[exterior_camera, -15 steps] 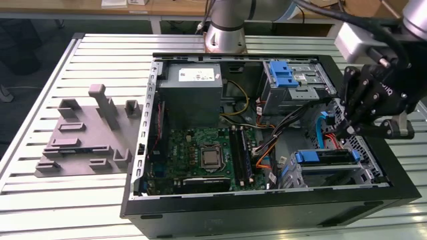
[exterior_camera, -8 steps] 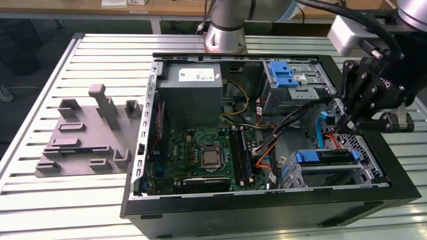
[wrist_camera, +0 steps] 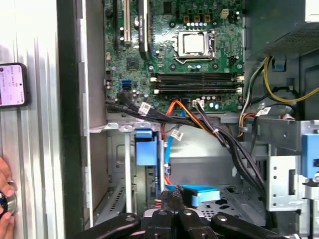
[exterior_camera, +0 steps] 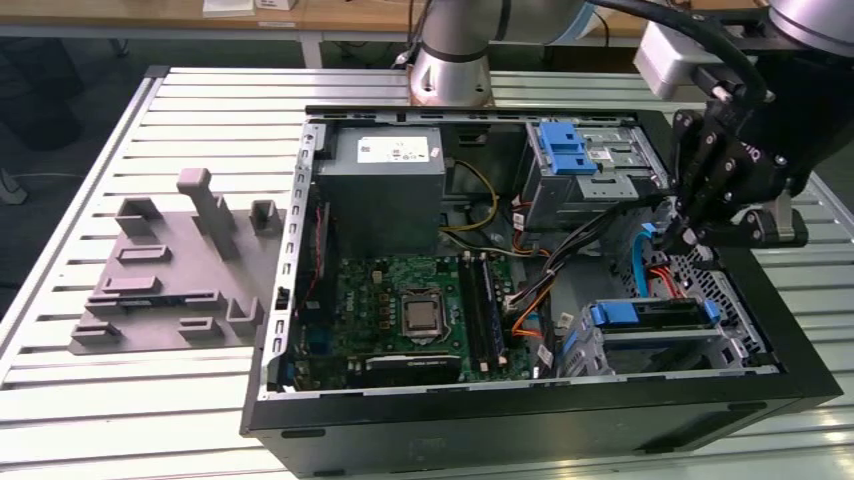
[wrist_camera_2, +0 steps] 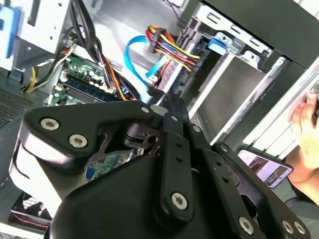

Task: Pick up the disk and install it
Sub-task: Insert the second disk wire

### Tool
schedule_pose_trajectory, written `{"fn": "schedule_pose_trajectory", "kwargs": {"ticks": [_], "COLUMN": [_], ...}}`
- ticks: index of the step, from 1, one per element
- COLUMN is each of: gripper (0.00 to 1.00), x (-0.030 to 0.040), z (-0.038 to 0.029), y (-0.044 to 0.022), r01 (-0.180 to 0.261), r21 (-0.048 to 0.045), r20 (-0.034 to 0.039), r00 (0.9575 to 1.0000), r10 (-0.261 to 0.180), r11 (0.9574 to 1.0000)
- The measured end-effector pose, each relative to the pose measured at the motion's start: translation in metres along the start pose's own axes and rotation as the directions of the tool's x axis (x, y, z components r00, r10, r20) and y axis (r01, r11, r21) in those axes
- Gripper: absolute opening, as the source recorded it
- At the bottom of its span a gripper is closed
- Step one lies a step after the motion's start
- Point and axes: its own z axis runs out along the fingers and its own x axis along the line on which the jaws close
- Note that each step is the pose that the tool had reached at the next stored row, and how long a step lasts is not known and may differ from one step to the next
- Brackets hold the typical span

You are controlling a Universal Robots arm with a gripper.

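The disk (exterior_camera: pixel 663 312), silver with a blue bracket, lies in the lower drive bay at the front corner of the open computer case (exterior_camera: pixel 534 405), on the exterior view's right. In the second wrist view its silver face (wrist_camera_2: pixel 234 94) sits inside the bay under a blue tab. My gripper (exterior_camera: pixel 683 238) hangs above that bay, apart from the disk. The fingers are together in both wrist views (wrist_camera_2: pixel 162 99) (wrist_camera: pixel 173 213). Their tips sit at the black plug of a blue flat cable (wrist_camera: pixel 199 194); whether they pinch it is unclear.
A grey power supply box (exterior_camera: pixel 387 190) and a drive cage with a blue latch (exterior_camera: pixel 587 160) stand at the case's back, with the motherboard (exterior_camera: pixel 414 310) in front of them. Cable bundles (wrist_camera_2: pixel 169 47) run beside the gripper. A grey fixture plate (exterior_camera: pixel 174 270) lies outside. A phone (wrist_camera: pixel 12 84) and a hand (wrist_camera_2: pixel 304 119) are close by.
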Motion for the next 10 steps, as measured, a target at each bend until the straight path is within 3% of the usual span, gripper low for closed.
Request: {"fn": "schedule_pose_trajectory", "kwargs": {"ticks": [6, 10], "gripper": [0.11, 0.11], "x": [-0.0099, -0.0134], "z": [-0.0057, -0.0062], "y": [0.0033, 0.0069], "r01": [0.000, 0.000], "r21": [0.0072, 0.0126], "r20": [-0.0033, -0.0067], "r00": [1.0000, 1.0000], "r10": [0.000, 0.000], "r11": [1.0000, 0.9999]}}
